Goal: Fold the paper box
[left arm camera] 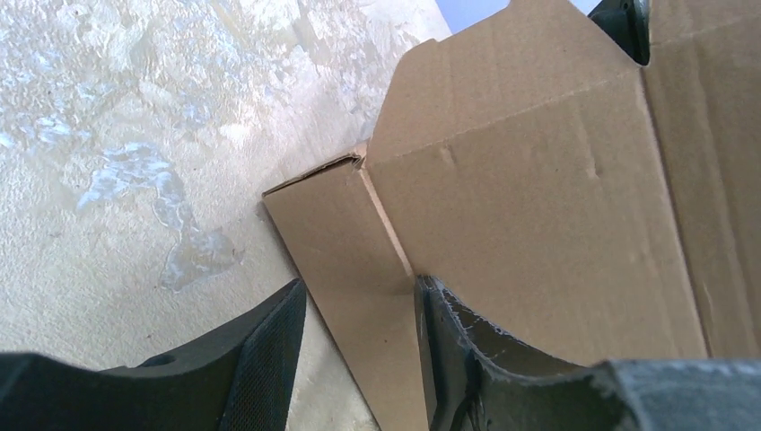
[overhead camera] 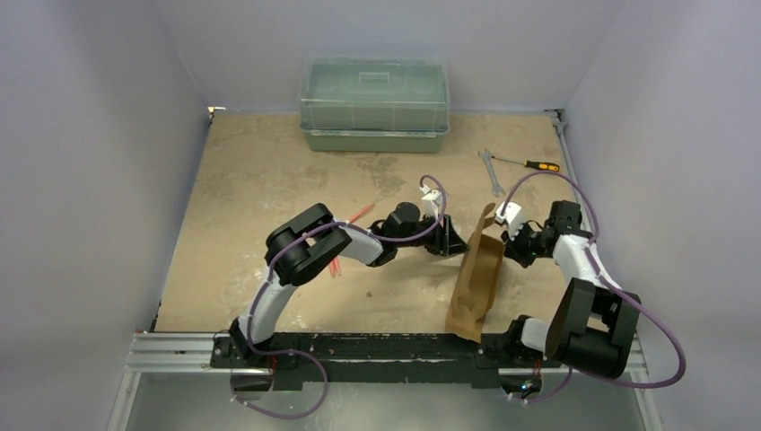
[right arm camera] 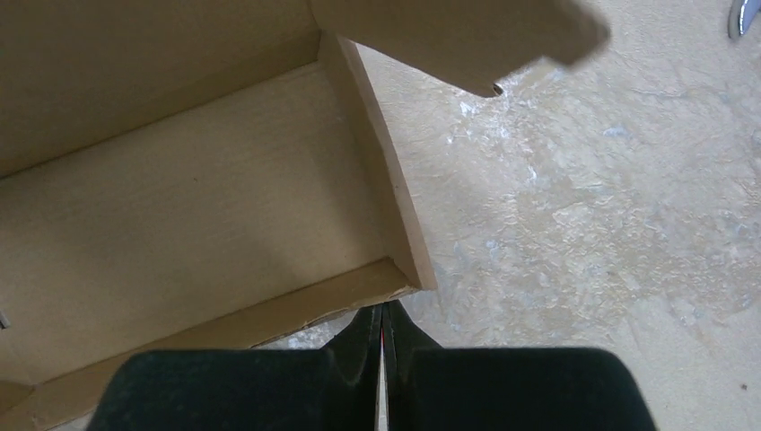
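Mottled tan tabletop (overhead camera: pixel 260 171) spreads wide leftward and back toward the lidded green bin (overhead camera: pixel 373 105). The half-folded paper box (overhead camera: pixel 476 278) stands between the grippers, its near end over the table edge, partly hidden by the right arm. The left gripper (left arm camera: pixel 359 296) is half parted astride a panel crease, while the right gripper (right arm camera: pixel 381 310) is pinched closed beside the box's corner.

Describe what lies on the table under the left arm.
Under the left arm lie thin red sticks: their ends show on its far side and again on its near side. The arm covers their middle, so their number and kind are unclear.
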Motion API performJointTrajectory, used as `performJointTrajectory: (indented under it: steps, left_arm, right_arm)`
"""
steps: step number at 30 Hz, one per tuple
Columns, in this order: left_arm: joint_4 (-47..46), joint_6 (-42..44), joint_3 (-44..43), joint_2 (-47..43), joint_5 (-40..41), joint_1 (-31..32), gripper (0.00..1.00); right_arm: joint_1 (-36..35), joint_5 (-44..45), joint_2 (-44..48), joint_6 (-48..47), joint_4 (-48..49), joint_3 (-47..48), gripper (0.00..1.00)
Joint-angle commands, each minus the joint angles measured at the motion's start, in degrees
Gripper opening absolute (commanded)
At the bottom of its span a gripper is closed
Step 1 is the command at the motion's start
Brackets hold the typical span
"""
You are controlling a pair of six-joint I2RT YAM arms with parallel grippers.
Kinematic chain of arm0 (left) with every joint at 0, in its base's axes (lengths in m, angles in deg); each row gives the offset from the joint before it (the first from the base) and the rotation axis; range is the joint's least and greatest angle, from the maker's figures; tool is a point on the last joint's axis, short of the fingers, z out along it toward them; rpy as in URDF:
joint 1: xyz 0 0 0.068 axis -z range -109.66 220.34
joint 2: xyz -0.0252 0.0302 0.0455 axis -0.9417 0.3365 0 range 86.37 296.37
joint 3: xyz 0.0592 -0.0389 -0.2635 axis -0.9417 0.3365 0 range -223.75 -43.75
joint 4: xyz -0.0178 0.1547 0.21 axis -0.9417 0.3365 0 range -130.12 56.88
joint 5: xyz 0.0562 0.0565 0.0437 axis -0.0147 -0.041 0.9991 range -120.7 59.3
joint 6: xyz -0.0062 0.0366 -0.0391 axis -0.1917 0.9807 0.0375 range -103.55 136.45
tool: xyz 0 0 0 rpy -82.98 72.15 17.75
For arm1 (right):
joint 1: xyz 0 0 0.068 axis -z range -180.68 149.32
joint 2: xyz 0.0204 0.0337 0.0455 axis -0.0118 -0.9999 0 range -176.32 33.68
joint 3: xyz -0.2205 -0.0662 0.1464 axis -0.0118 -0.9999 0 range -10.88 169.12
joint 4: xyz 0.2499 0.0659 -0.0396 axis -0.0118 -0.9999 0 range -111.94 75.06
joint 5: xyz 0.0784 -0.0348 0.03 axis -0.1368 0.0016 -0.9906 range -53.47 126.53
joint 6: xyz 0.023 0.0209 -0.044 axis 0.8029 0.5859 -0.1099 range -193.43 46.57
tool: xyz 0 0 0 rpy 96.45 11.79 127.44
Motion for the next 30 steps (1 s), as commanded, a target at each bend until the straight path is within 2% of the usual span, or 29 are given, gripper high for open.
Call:
performJointTrajectory:
  steps: [1, 5, 10, 13, 15, 17, 18, 19, 23, 30]
  left_arm:
    - [-1.33, -0.81, -1.62, 0.71, -0.13, 0.11, 0.47]
    - [-3.19, -2.55, 0.98, -0.65, 1.12, -1.57, 0.47]
    - [-3.01, -2.12, 2.82, -3.07, 0.8, -3.66, 0.48]
    - [-2.44, -1.72, 2.91, -3.72, 0.4, -4.26, 0.49]
    - [-2.43, -1.69, 2.66, -3.78, 0.09, -4.49, 0.49]
    - [-2.69, -1.88, 2.3, -3.74, -0.29, -4.53, 0.5]
    - [-2.76, -2.03, 2.16, -3.67, -0.38, -4.54, 0.5]
    - [-2.75, -2.22, 2.0, -3.65, -0.49, -4.5, 0.5]
    - [-3.61, -2.89, 1.61, -3.57, -0.92, -4.52, 0.5]
    - [-4.02, -3.76, -0.64, -2.16, -2.25, -4.52, 0.5]
  right_arm:
    - [-1.47, -2.3, 0.07, 0.43, -0.36, 2.0, 0.02]
    - [-0.64, -1.86, -0.55, 2.33, -0.84, 3.46, 0.04]
    - [6.16, -5.82, 2.6, -3.97, -6.78, 5.67, 0.18]
    - [7.31, -9.01, 3.36, -8.53, -12.34, 8.52, 0.27]
    - [7.27, -10.85, 3.84, -12.36, -15.62, 9.78, 0.4]
    - [6.97, -16.06, 4.54, -18.37, -17.14, 9.93, 0.61]
    - [6.37, -17.82, 4.89, -18.68, -15.56, 9.65, 0.72]
    - [5.07, -18.56, 5.01, -16.63, -12.89, 9.34, 0.78]
    - [-1.99, -15.26, 2.0, -10.32, -5.26, 9.87, 0.81]
    - [-5.53, -9.51, -5.3, -6.38, 1.3, 11.13, 0.78]
